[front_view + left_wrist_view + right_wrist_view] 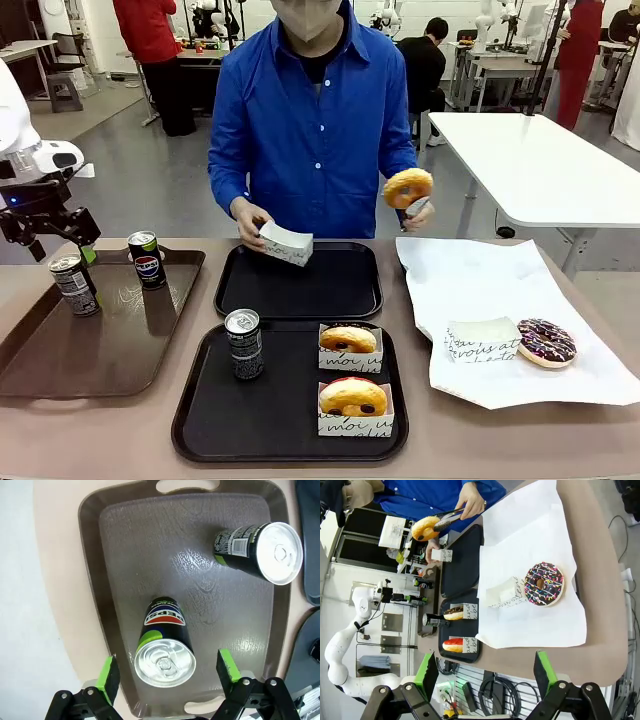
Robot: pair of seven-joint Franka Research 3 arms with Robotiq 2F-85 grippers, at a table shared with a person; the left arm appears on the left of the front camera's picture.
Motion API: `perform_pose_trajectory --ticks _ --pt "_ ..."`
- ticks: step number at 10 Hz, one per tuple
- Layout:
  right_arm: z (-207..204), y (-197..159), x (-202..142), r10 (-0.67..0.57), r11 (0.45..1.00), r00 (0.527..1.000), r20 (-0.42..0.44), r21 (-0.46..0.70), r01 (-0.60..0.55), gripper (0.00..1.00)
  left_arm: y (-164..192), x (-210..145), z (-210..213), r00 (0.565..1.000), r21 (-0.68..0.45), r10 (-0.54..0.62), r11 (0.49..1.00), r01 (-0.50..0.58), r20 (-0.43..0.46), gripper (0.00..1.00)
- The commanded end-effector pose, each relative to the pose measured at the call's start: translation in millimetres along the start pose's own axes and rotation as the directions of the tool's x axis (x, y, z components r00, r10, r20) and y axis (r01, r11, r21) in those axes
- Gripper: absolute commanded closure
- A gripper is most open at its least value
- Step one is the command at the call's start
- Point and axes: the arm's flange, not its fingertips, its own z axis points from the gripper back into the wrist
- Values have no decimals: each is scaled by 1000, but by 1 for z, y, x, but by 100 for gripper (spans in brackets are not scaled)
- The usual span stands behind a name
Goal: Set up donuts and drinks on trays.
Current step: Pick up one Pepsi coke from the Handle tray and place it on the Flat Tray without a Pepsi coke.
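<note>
the left gripper (167,672) stands wide, its green pads (107,675) either side of the silver top of a can (162,650) on the brown tray (95,580), clear of both, a second can (260,550) further along the tray. the right gripper (484,672) is wide too, holding nothing, pointed at the counter (600,580). the near black tray (200,420) carries one can (243,343) and two sleeved donuts (350,340); the far black tray (300,290) lies just behind it.

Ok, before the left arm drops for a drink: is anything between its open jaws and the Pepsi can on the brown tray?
Nothing visible. The left gripper hangs with jaws open over the upright dark Pepsi can, its silver top bare. The second slim can stands apart on the brown plastic tray.
</note>
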Motion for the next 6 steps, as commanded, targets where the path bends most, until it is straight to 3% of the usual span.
perform_pose_trajectory --ticks 1,6 --pt "-2 0 1 13 999 1000 15 29 -14 0 5 7 -7 1000 -13 5 1000 -5 4 0" --pt "-2 0 1 13 999 1000 15 29 -14 0 3 9 -30 998 3 26 1000 -26 -49 0"
